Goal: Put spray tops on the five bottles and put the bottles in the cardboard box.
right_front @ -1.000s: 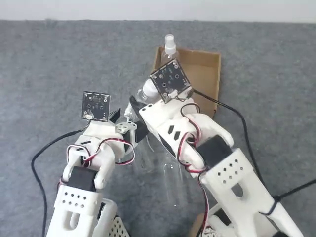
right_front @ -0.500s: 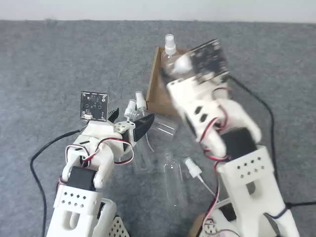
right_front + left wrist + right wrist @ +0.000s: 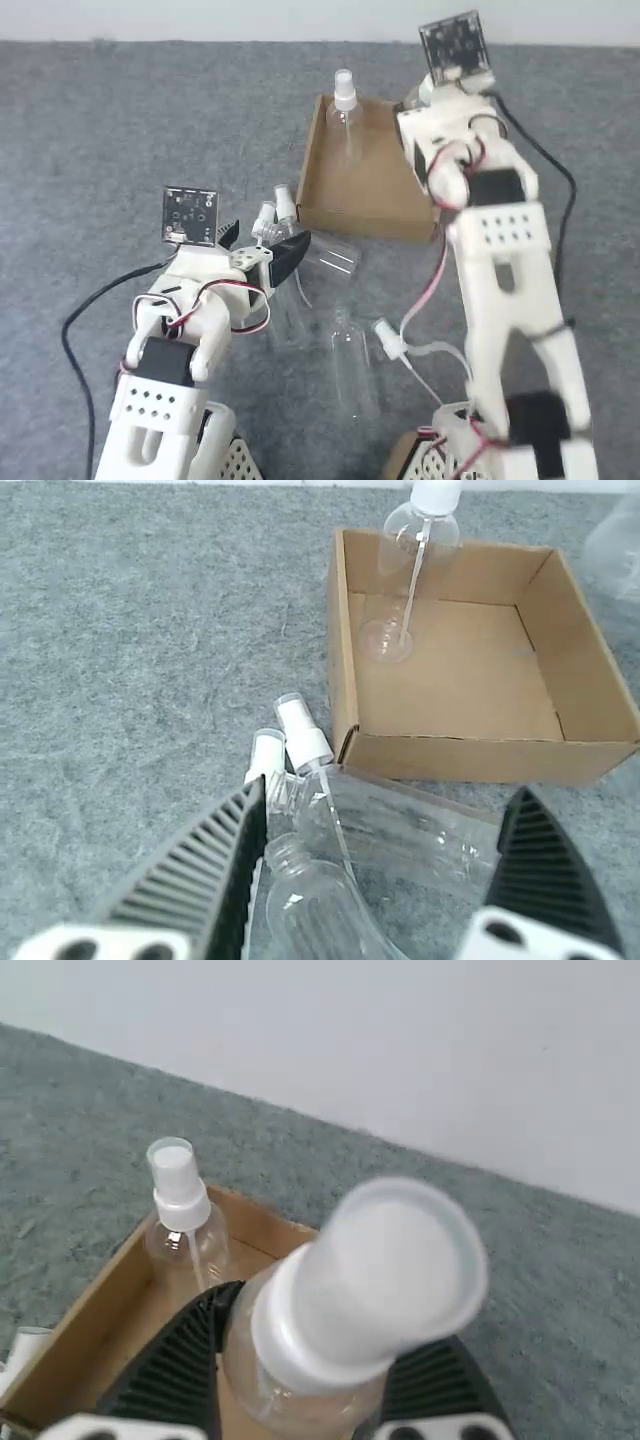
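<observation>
Progress about one fifth: one capped bottle [image 3: 345, 110] stands in the far corner of the cardboard box [image 3: 372, 175]. Jaws of right gripper [image 3: 300, 1370] clamp a second capped bottle [image 3: 370, 1280] above the box's far right edge, not yet set down. Jaws of left gripper [image 3: 385, 805] are spread wide over lying bottles [image 3: 410, 830] just outside the box. Bare bottle [image 3: 350, 370] and loose spray top [image 3: 388, 338] are still unjoined.

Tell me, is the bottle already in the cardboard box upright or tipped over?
Upright: the bottle stands on its base in the cardboard box, spray top uppermost.
</observation>
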Available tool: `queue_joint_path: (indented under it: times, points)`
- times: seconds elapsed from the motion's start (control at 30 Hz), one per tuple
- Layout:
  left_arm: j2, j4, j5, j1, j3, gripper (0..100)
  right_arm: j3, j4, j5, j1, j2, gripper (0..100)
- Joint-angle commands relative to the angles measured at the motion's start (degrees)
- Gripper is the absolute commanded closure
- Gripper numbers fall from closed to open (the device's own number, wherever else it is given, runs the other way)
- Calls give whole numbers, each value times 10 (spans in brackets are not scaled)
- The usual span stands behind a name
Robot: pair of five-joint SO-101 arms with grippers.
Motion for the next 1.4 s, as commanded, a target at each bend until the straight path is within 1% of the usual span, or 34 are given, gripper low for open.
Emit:
queue_joint_path:
  times: [0.0,0.07,0.3,0.4,0.43,0.57,0.67,0.9,1.0,1.13,1.37]
  points:
    - [-5,-13,7,-3,0,657,-106,-4,4,7,91,992]
    - [-5,-13,7,-3,0,686,-140,-4,4,7,135,992]
    - [-5,-14,4,-3,1,904,-236,-4,4,3,250,992]
    - [-5,-14,4,-3,1,982,-277,-4,4,6,288,992]
    - [-5,-14,4,-3,1,993,-288,-4,4,6,300,992]
    - [-5,-14,4,-3,1,988,-327,-6,4,7,347,992]
    - [-5,-14,4,-3,1,988,-345,-29,4,7,382,992]
    - [-5,-14,4,-3,1,988,-345,-77,4,8,441,992]
    - [-5,-14,4,-2,1,988,-345,-92,4,20,455,992]
    - [-5,-14,4,-2,1,988,-346,-93,4,34,468,991]
    - [-5,-14,4,-2,1,988,-346,-92,4,33,493,988]
